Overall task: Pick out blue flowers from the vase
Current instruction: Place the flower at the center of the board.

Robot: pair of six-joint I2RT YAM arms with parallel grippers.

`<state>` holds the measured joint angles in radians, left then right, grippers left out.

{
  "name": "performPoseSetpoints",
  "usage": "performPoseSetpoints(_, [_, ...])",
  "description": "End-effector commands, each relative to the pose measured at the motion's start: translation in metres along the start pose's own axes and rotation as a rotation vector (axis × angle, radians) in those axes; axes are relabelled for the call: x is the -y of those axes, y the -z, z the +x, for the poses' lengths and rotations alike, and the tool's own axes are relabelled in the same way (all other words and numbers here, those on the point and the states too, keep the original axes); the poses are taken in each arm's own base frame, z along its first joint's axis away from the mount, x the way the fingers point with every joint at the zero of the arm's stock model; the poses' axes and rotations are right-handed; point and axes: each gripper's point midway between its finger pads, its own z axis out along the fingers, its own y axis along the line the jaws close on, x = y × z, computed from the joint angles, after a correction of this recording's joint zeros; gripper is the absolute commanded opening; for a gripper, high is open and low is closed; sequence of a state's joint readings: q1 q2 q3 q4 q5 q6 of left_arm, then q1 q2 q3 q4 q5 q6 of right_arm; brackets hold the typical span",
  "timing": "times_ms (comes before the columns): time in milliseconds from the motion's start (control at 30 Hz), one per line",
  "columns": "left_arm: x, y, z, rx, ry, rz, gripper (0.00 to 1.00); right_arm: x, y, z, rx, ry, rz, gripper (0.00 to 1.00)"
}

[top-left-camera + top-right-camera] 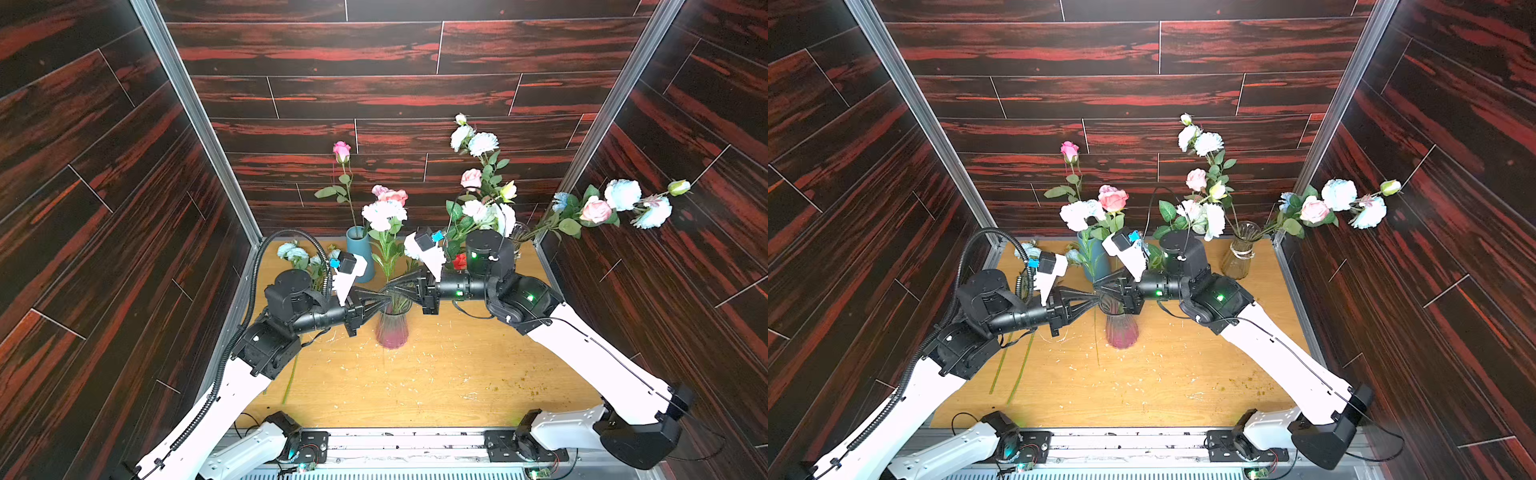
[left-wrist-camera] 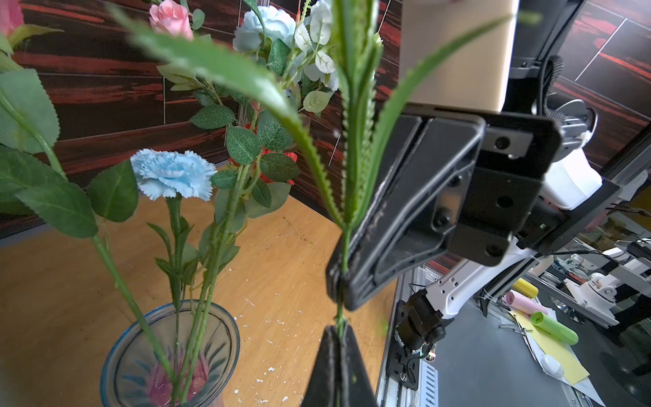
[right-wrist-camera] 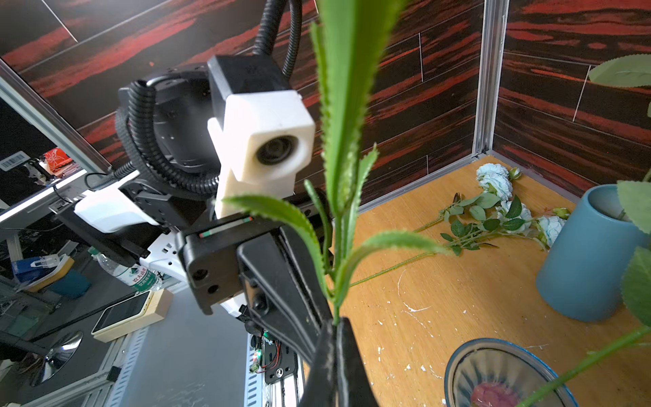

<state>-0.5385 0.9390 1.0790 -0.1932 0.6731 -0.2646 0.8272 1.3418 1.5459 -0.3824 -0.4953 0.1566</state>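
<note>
Over the pink-tinted glass vase both grippers pinch one thin green stem with long toothed leaves. My left gripper comes from the left and is shut on it. My right gripper comes from the right and is shut on it just above. The stem rises toward pale ruffled heads; I cannot tell which one is its own. One blue flower stands in the vase beside rose stems. More blue flowers lie on the table at the back left.
A blue ceramic vase with a pink rose stands behind the glass vase. At the back right a clear glass vase holds pale blue blooms and pink roses. Loose green stems lie under the left arm. Dark panelled walls close three sides.
</note>
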Motion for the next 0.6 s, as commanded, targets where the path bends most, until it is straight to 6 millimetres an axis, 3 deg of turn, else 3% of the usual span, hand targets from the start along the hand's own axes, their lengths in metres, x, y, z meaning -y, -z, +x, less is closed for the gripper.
performPoseSetpoints(0, [-0.018,0.007,-0.005,0.025,0.006,-0.119,0.0,-0.006,0.0,-0.002,0.008,0.005,-0.021,0.0])
performPoseSetpoints(133, [-0.04,0.018,-0.009,0.019,0.034,-0.287,0.0,-0.007,0.006,-0.006,0.041,0.018,-0.006,0.32])
performPoseSetpoints(233, [-0.06,0.035,-0.014,0.03,0.062,-0.452,0.0,-0.012,0.015,-0.01,0.077,0.033,0.002,0.45])
performPoseSetpoints(433, [-0.122,0.1,-0.008,-0.061,0.085,-0.996,0.0,-0.022,0.039,-0.013,0.143,0.075,0.033,0.56])
performPoseSetpoints(567, [-0.152,0.12,0.012,-0.228,0.098,-1.202,0.0,-0.028,0.059,-0.014,0.181,0.103,0.074,0.58])
